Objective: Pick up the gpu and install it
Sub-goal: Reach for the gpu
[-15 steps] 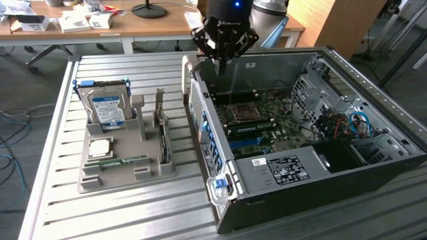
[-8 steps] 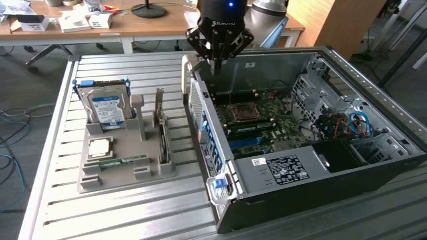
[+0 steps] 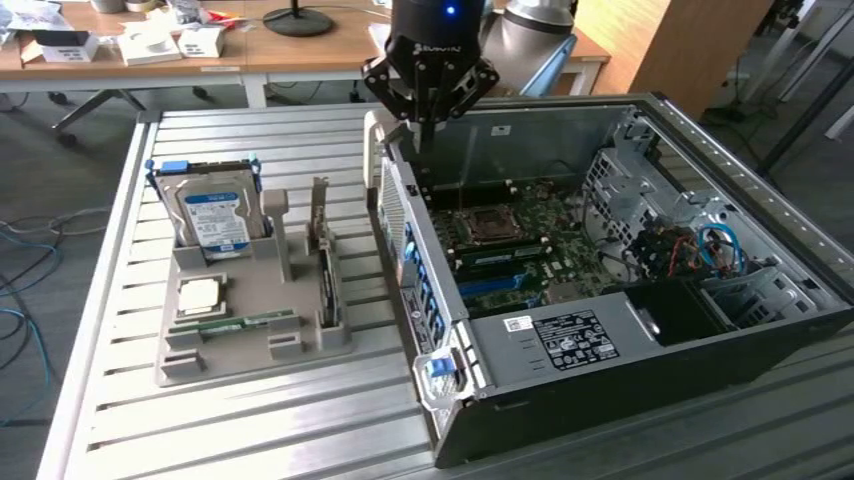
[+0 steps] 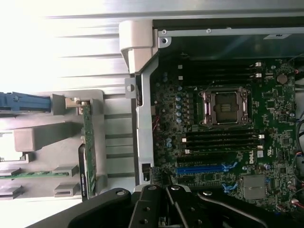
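Wrist view first: my claw [image 4: 164, 192] is right up front, fingers pressed together with nothing between them. It hangs over the open computer case [image 4: 142, 95], close by its side wall, with the motherboard [image 4: 199, 156] laid out below. Past that wall, outside the case, sits the grey holder tray [image 4: 47, 135]. The gpu [image 4: 87, 147] is parked in it, standing on its long edge in a slot, well apart from me. So it's not picked up yet and nothing's installed. The green memory stick [image 4: 28, 174] stands on its long edge in the same tray. In the exterior view the hard drive [image 3: 216, 220] with the blue label stands upright, to that view's left of the card.

Handling-wise, I'd guess the card is light and stiff but touchy: a thin board with exposed parts, easy to scrape or crack if squeezed wrong. Best bet looks like pinching the bare top edge across its thickness, around the middle so it doesn't swing, and staying off the bottom edge down in the slot.
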Tool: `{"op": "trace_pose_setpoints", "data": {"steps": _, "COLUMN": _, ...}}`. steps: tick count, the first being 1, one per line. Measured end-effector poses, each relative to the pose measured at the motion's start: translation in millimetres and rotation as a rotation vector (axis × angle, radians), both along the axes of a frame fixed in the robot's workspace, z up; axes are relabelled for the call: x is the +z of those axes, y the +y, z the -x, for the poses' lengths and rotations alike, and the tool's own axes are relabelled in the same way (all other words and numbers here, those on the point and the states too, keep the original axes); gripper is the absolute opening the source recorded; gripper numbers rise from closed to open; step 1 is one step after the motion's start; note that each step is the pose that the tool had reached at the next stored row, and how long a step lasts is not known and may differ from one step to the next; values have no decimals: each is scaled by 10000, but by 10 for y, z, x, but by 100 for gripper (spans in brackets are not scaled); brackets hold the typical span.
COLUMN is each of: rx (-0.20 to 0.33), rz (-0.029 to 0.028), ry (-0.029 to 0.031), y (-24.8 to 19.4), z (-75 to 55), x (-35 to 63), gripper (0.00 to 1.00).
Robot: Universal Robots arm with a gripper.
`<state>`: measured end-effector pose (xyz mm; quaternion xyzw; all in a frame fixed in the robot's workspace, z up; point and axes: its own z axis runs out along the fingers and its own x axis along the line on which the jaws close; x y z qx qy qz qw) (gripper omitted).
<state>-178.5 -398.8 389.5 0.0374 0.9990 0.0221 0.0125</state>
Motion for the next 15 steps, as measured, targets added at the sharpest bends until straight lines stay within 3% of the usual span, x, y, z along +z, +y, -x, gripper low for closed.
{"op": "trace_pose_setpoints", "data": {"steps": 15, "rx": 0, "rz": 0, "ry": 0, "y": 2, "z": 200, "x": -18, "gripper": 11}}
